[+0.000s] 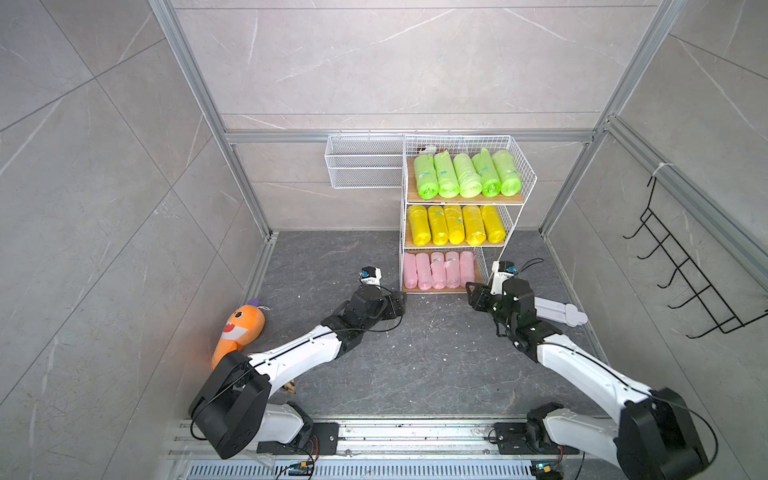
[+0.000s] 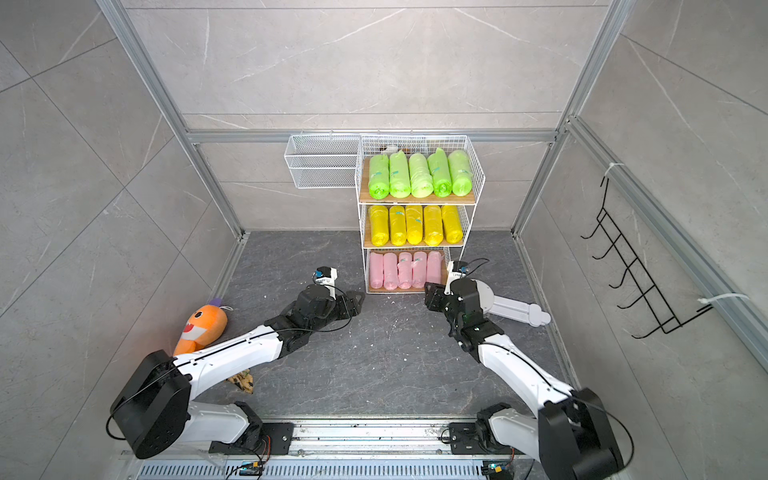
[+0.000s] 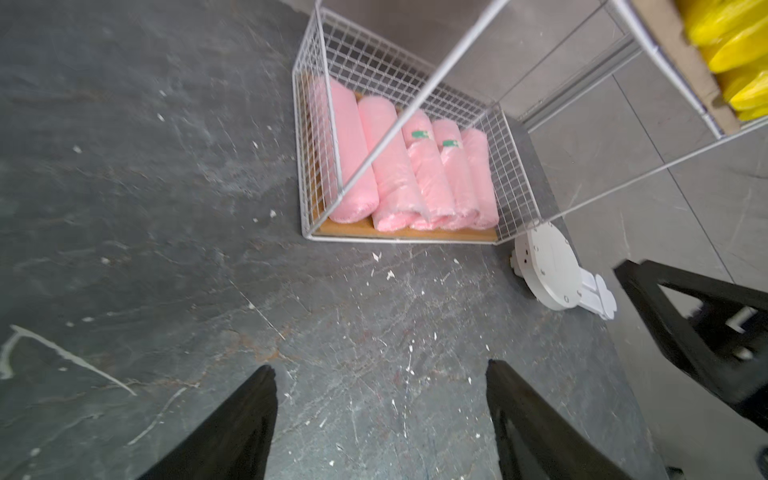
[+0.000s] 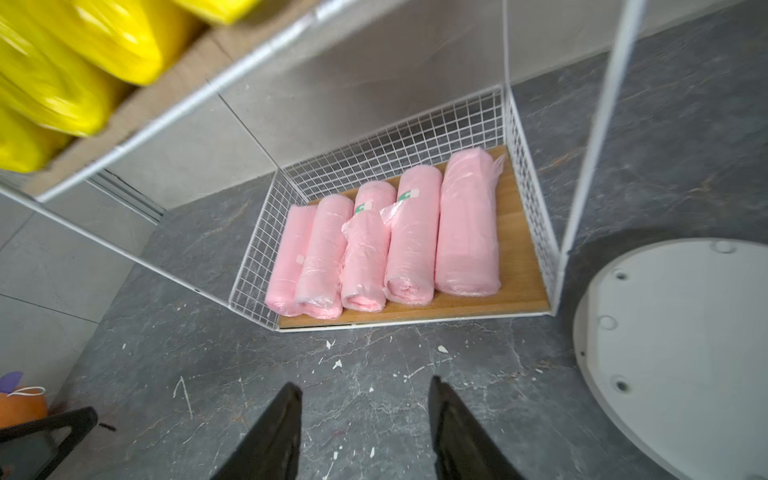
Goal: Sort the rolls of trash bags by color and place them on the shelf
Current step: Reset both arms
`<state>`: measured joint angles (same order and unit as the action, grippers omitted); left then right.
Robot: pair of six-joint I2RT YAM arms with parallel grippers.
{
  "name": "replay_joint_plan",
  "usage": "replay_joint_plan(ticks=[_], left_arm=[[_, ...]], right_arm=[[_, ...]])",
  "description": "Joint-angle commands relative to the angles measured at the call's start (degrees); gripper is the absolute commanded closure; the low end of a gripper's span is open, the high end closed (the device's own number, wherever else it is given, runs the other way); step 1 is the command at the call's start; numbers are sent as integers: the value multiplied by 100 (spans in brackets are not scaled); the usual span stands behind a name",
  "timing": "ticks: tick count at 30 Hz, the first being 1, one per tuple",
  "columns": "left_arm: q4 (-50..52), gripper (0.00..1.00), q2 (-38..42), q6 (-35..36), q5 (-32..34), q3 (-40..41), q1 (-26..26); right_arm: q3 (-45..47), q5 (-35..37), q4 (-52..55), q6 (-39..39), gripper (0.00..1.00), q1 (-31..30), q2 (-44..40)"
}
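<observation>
All the rolls of trash bags [image 2: 415, 224] lie on the shelf [image 1: 465, 202], which I see at 12 o'clock against the back wall: five green rolls [image 1: 467, 175] on the top tier, five yellow rolls [image 1: 454, 224] on the middle tier, five pink rolls [image 1: 438, 270] on the bottom tier, each row side by side. My left gripper [image 3: 380, 368] hangs over the floor at about 7 o'clock from the bottom tier, fingers wide apart with nothing between them. My right gripper [image 4: 365, 384], at about 5 o'clock from it, has its fingers less far apart, also empty.
</observation>
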<state>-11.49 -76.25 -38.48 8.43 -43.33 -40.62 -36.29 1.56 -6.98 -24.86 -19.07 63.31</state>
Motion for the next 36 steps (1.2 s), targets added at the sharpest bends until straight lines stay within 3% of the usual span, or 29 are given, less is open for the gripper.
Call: replay_joint_plan(ticks=[1,6,11,18,22,29,34,36], left_arm=[[-2,17,520,545,974,-32,7],[-49,14,1269,947,2064,295,22],[-239,4,1959,1209,3015,733,70],[55,2,1915,1723,3879,829,392],[34,2,1648,1769,3910,947,995],[-1942,2,1111,2739,3794,1889,1812],[-2394,2,411,3056,2742,1974,2663],[-2784,1,204,3258,2805,2140,2725]], right_arm=[[-362,580,1660,785,38,-22,-385],[-635,1270,2358,1311,28,-16,-996],[-799,2012,2662,1696,16,-18,-1356],[-382,2924,2228,1910,0,-9,-1707],[26,3184,1724,2013,0,-13,-1695],[693,3167,143,2434,0,9,-793],[1021,3407,-1051,2546,0,35,83],[1210,3320,-1587,2687,0,51,349]])
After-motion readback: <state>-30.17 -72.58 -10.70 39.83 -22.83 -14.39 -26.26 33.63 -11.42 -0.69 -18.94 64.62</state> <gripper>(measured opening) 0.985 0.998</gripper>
